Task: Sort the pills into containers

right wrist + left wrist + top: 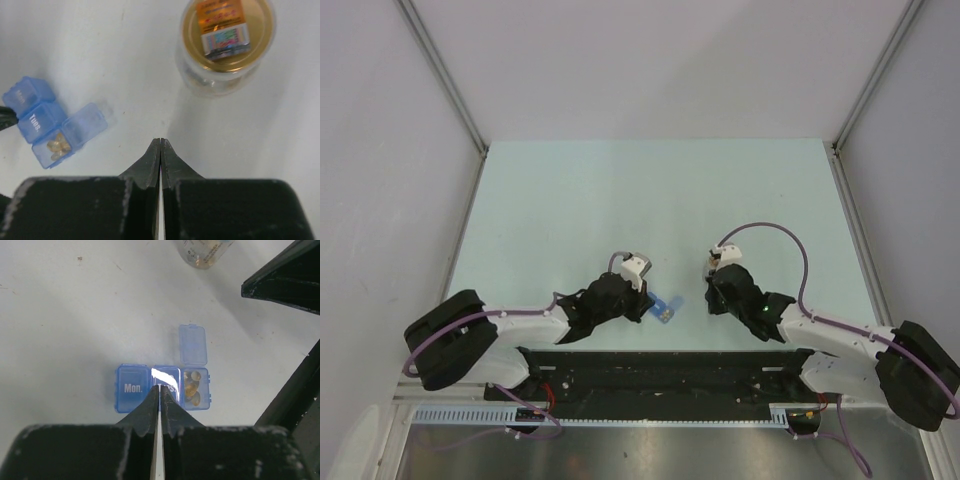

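Note:
The blue three-compartment pill box (132, 388) lies on the table; it also shows in the top view (666, 308) and the right wrist view (31, 111). The "Mon." and "Tues." lids are down. The third lid (192, 344) is flipped open, with amber pills (192, 388) inside. My left gripper (159, 388) is shut, its tips over the near edge of the "Tues." lid. My right gripper (159, 141) is shut and empty above bare table, right of the box. In the top view the left gripper (653, 304) is at the box and the right gripper (712, 298) is a little to its right.
A clear pill bottle with a gold cap (227, 37) stands ahead and to the right of the right gripper; its bottom edge shows in the left wrist view (205, 251). The right arm (285, 275) looms dark to the right of the box.

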Tool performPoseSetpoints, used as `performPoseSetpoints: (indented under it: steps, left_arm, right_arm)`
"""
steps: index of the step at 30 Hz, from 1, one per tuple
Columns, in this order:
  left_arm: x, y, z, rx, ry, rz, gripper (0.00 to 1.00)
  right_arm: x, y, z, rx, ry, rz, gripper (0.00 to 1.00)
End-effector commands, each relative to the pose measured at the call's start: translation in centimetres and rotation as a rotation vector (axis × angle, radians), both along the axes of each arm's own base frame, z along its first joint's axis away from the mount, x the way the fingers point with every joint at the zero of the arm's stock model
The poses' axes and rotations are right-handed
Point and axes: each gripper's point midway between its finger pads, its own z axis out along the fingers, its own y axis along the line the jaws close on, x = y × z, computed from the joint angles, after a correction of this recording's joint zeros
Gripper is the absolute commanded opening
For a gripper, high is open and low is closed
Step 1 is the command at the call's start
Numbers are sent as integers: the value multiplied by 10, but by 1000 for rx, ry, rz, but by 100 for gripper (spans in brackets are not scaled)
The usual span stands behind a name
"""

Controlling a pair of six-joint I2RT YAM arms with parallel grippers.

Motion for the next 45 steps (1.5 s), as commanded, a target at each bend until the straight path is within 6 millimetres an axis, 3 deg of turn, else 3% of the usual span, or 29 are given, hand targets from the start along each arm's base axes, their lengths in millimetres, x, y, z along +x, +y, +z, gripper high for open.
performPoseSetpoints:
  steps: [1, 5, 19, 31, 45]
  left_arm:
    - [6, -10, 15, -55, -33, -11, 5]
    - [6, -9, 9, -41, -24, -8, 4]
    - [6, -9, -11, -9, 17, 8, 3]
    - [5, -10, -10, -17, 20, 4, 3]
    - [1, -6, -9, -29, 31, 11, 3]
  right_arm:
    - [21, -12, 3, 37, -46, -147, 0]
    - [26, -22, -5, 56, -18, -211, 0]
    - [36, -29, -18, 141, 54, -214, 0]
    - [53, -25, -30, 206, 90, -214, 0]
    - [96, -17, -36, 147, 32, -210, 0]
